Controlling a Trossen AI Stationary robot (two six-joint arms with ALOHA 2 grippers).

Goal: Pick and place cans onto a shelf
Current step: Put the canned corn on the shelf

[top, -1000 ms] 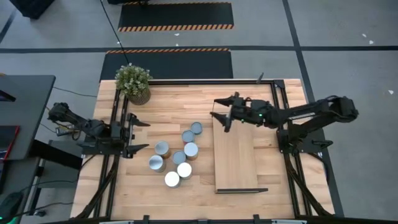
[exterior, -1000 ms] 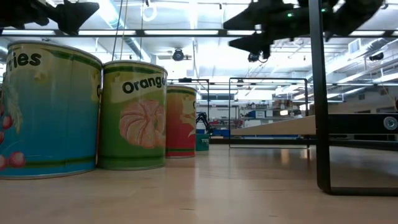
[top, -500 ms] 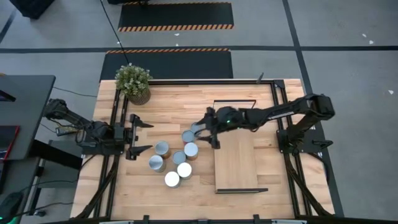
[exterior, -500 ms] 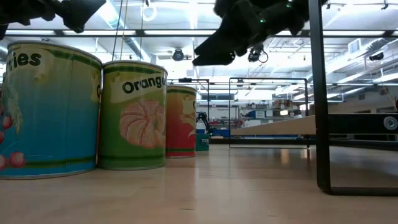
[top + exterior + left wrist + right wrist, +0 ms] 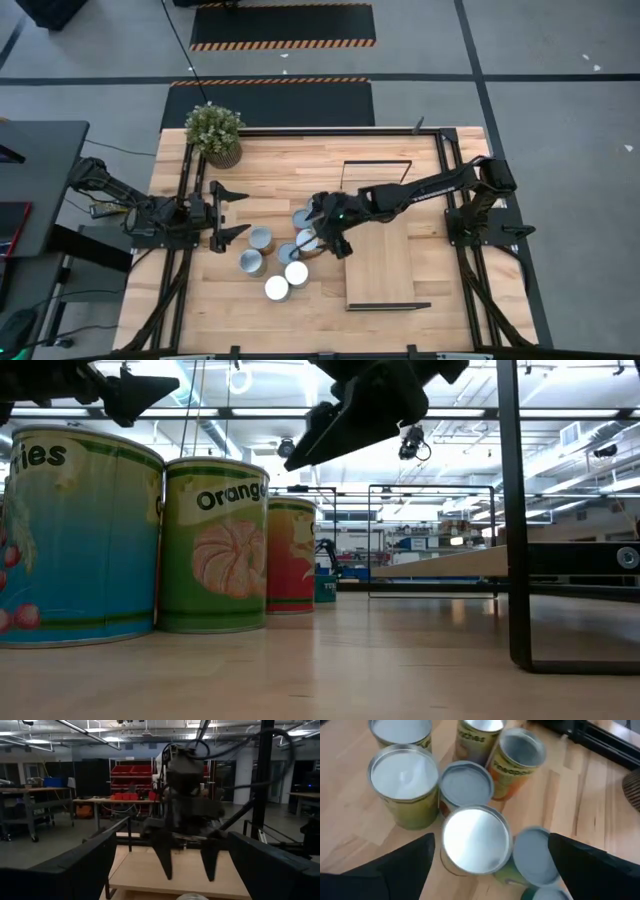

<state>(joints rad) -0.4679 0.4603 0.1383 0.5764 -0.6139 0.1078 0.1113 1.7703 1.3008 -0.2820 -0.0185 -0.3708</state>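
Several cans with silver tops stand in a cluster (image 5: 262,240) on the tabletop, left of the shelf (image 5: 380,262), a light-wood board with a thin black frame. In the low view a blue can (image 5: 75,535) and a green can (image 5: 215,545) stand nearest. My right gripper (image 5: 318,238) is open and hovers above the right side of the cluster. In the right wrist view (image 5: 492,870) its fingers stand on either side of one can's top (image 5: 476,840), above it and apart from it. My left gripper (image 5: 232,211) is open and empty, left of the cans.
A potted plant (image 5: 214,132) stands at the table's far left corner. The shelf's black frame post (image 5: 512,510) rises near the low camera. The cans stand close together, some touching. Bare tabletop lies between the cluster and the near edge.
My right gripper has gone from above the shelf's far end toward the table's left and near edges and has come down over the cans, staying open. My left gripper has shifted a little toward the cans. The cans have not moved.
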